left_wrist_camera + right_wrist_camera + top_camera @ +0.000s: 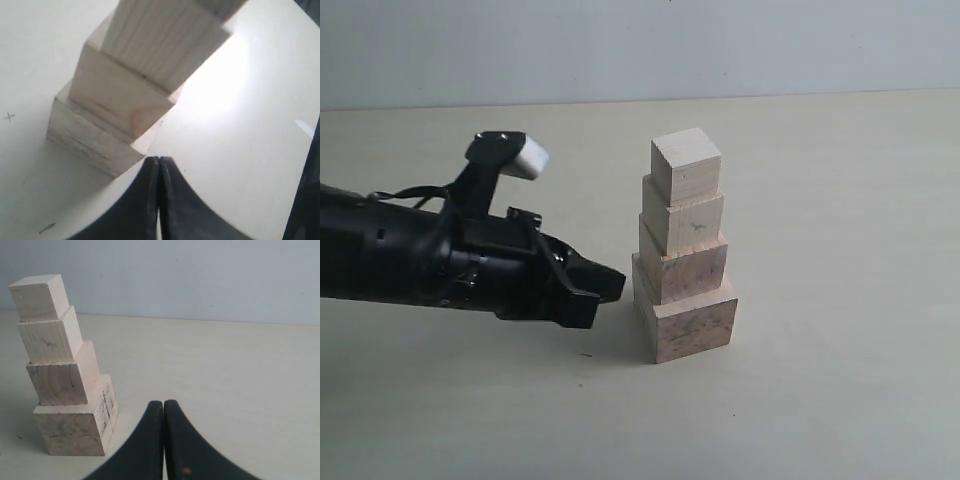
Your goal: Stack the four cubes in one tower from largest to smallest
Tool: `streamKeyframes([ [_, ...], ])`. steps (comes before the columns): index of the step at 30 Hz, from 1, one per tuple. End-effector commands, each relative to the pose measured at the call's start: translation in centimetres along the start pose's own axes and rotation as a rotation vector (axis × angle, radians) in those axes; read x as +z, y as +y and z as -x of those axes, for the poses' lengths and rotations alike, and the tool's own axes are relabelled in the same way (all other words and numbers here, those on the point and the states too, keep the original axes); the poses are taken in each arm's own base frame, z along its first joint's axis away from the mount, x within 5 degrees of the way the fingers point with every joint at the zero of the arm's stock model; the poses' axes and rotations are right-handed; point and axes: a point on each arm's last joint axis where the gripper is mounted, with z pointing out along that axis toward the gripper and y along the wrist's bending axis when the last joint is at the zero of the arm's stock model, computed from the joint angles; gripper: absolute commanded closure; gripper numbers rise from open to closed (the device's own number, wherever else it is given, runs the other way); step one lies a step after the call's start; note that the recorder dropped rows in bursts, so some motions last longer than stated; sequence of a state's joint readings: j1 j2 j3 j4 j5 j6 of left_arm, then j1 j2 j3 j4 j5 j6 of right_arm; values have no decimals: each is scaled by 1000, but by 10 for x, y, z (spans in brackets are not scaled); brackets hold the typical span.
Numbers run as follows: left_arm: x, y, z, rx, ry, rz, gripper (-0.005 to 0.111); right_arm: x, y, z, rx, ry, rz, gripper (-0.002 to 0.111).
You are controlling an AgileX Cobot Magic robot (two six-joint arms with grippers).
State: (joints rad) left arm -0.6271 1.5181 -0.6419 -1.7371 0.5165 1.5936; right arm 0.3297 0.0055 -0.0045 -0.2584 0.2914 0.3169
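The tower (685, 245) stands on the table (840, 380), near the middle of the exterior view, with its long axis upright. The left hand (608, 287) is raised well above the table beside it, pointing at the base cube (688, 325) from the left of that view. Its tips are well above the level of the cube's lower corner. A thin gap seems to show between them and the tower, though I cannot be sure they are apart. In the left wrist view the fingers (150, 200) are pressed together with nothing between them.

The right hand (163, 403) is also closed and empty. It is out of the exterior view and looks at the tower from farther off, so the left hand is the nearer one.

All four cubes are in place, largest to smallest. The base cube and second cube (685, 262) are pinkish-tan with dark specks. The third cube (683, 215) and top cube (686, 165) are paler. The steps are uneven: in the right wrist view the upper cubes sit towards one side of those beneath, and each looks slightly turned against its neighbour.

The stacking looks done. Any coming move turns on that small space beside the tower. The left hand would best draw straight back, away from the tower, since a sideways brush could shake the narrow column.
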Motion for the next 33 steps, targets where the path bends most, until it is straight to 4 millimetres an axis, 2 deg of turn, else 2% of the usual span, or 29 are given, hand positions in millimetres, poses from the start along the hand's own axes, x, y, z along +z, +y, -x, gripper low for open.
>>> streamKeyframes([
  [1, -33, -14, 4, 36, -101, 45, 107, 0, 0, -1, 2, -3, -5, 108],
  [9, -108, -30, 7, 115, -360, 271, 107, 0, 0, -1, 2, -3, -5, 108],
  [11, -125, -32, 2, 115, -424, 325, 107, 0, 0, -1, 2, -3, -5, 108],
  [17, -160, -35, -19, 117, -557, 418, 107, 0, 0, -1, 2, -3, -5, 108],
  [25, -185, -38, -46, 127, -675, 450, 107, 0, 0, -1, 2, -3, -5, 108],
  [33, -190, -37, -64, 133, -719, 451, 107, 0, 0, -1, 2, -3, -5, 108],
])
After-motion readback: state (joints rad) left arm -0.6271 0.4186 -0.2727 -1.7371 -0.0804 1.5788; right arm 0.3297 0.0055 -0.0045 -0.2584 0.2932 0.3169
